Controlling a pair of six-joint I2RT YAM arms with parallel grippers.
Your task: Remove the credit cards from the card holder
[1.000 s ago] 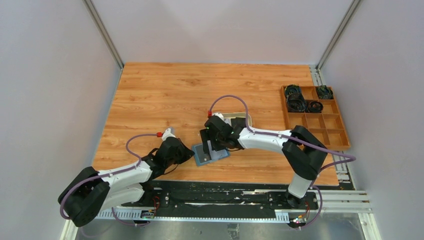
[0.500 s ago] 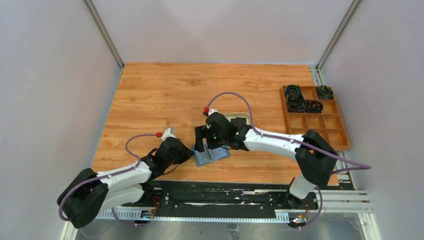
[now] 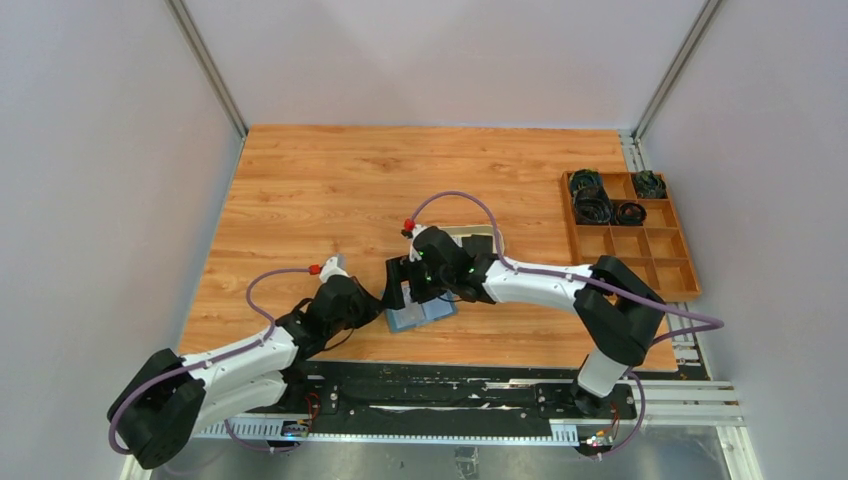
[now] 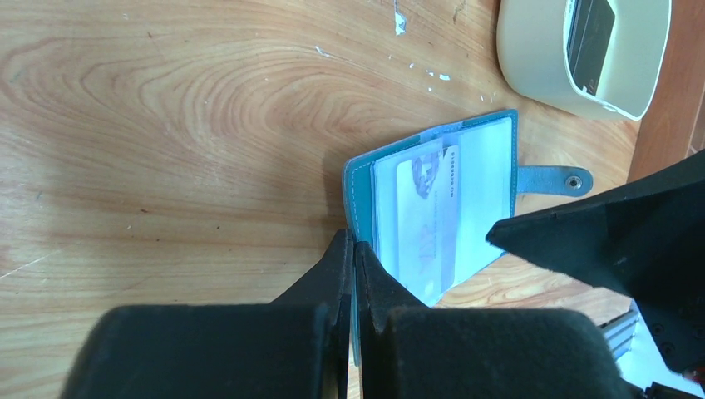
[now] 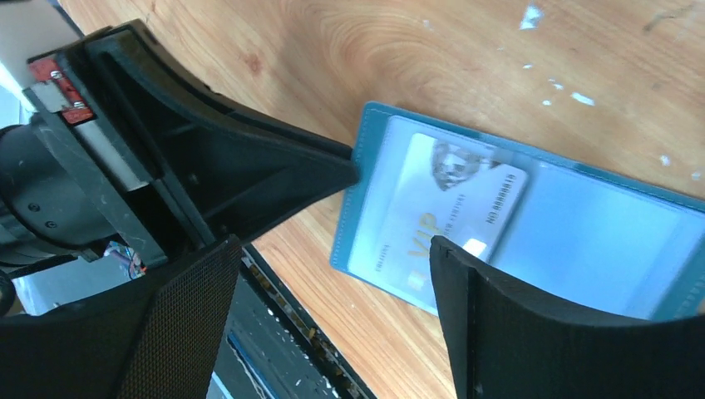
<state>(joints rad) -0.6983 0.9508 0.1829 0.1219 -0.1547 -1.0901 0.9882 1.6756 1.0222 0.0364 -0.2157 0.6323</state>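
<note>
The left end effector (image 4: pixel 353 247) pinches an edge of the flat teal leather-like card holder (image 4: pixel 486 162), while the right end effector (image 5: pixel 332 253) gapes wide over its clear-sleeved whitish credit card (image 5: pixel 453 199).

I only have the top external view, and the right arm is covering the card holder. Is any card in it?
Observer: Yes. The right wrist view shows one whitish card with gold VIP lettering inside the clear sleeve of the card holder.
Operator: Has the right arm gripped it?
Observer: No. The right gripper is open. One finger is over the card's end and the other is off the holder's side.
Operator: And the left side?
Observer: In the left wrist view the left gripper is shut on the holder's edge, with a teal strip showing between its fingers.
</note>
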